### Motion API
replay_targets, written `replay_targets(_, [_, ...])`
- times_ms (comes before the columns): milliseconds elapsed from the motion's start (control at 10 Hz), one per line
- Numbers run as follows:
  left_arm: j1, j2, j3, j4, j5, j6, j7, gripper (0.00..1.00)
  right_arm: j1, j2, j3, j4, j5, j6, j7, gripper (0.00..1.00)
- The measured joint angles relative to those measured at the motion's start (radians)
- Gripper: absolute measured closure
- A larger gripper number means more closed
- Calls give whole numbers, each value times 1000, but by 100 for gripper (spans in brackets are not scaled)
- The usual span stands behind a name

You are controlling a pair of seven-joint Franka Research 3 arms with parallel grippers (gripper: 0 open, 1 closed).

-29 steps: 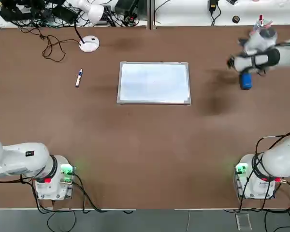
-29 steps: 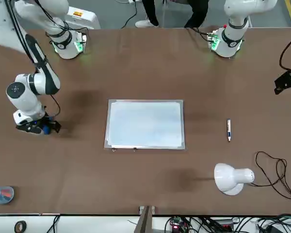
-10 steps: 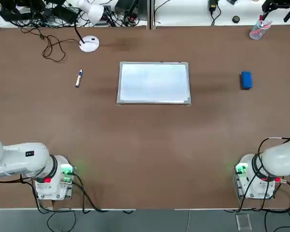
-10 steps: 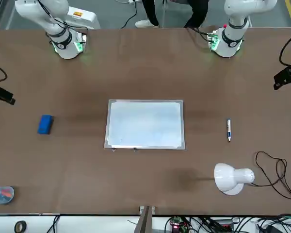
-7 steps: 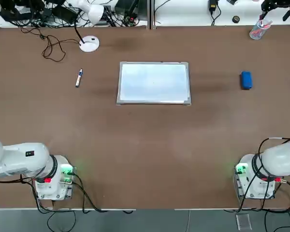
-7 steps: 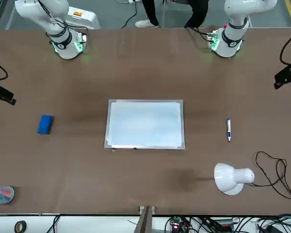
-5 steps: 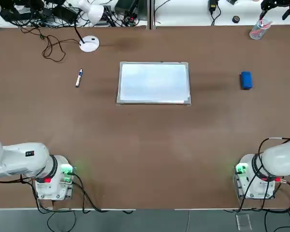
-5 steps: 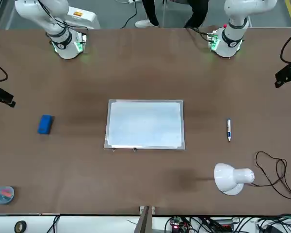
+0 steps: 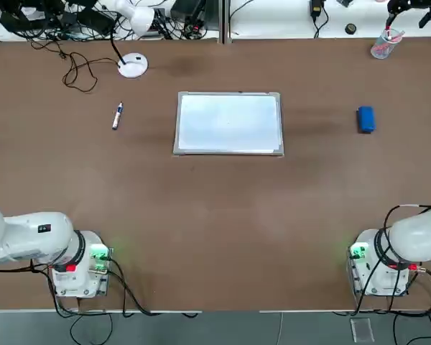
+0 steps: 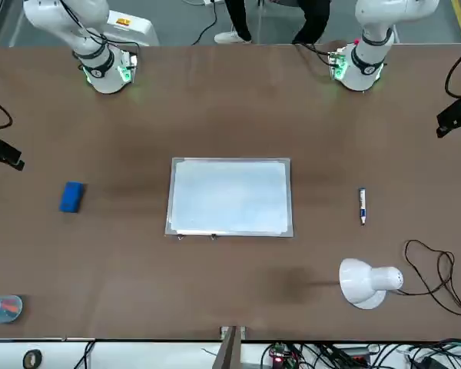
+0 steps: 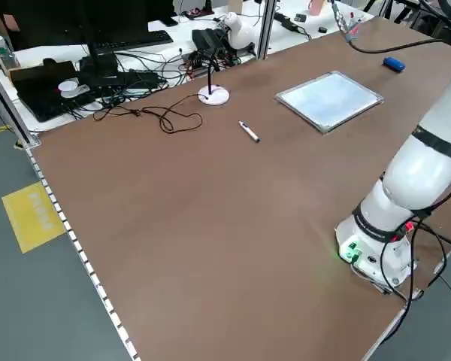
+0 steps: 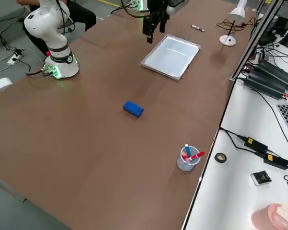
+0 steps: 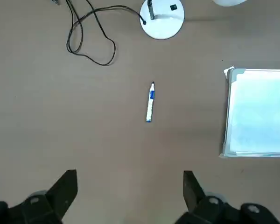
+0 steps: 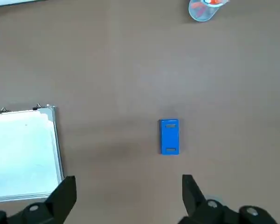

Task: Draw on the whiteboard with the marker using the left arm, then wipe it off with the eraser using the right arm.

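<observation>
Two grippers hung high over the brown table, each with its jaws spread wide and empty, and both were largely cut off in the overhead view: only dark fragments showed at the far corners. The left gripper (image 13: 128, 198) showed just two black, wedge-shaped fingertips (image 13: 65, 189); the right gripper (image 14: 126, 200) the same.

One marker (image 13: 150, 102), a slim white stick with a blue band, lay flat on the table (image 9: 201, 215) well ahead of the left jaws, roughly midway between them, touching nothing. One round white lamp base (image 13: 162, 19) with a looping black cable (image 13: 91, 44) sat farther ahead.

One whiteboard (image 9: 228, 123), a flat glossy rectangle in a thin silver frame, lay between the two grippers; its surface looked blank, though faint marks could not be ruled out. Each wrist view cut it off at an edge.

One eraser (image 14: 169, 136), a small bright blue block, lay ahead of the right jaws, nearer one finger. One clear cup (image 14: 203, 9) with red items stood farther off, cropped by the edge.
</observation>
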Motion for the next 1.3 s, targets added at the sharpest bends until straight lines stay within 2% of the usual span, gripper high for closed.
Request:
replay_targets(400, [0, 0, 0, 1, 0, 0, -11, 0, 0, -3, 0, 36, -1, -10, 0, 0])
replay_targets(800, [0, 0, 0, 2, 0, 0, -13, 0, -2, -5, 0, 102, -1, -76, 0, 0])
replay_targets(1300, [-2, -1, -15, 2, 0, 0, -14, 0, -3, -5, 2, 116, -1, -98, 1, 0])
